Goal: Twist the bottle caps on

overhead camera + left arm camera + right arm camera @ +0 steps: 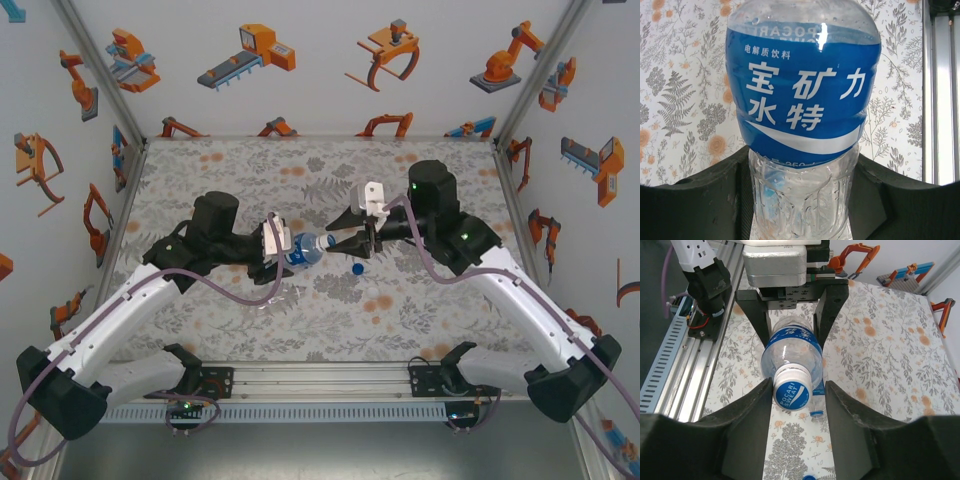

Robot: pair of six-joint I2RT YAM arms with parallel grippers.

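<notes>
walls (320, 100): white, orange robot-arm prints | mat (230, 170): grey floral, orange dots | rail (320, 378): aluminium, near edge

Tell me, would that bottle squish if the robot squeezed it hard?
The bottle looks empty inside, so it's probably light. Its thin clear plastic would likely dent under a hard squeeze. Being round, it might roll if let go.
</notes>
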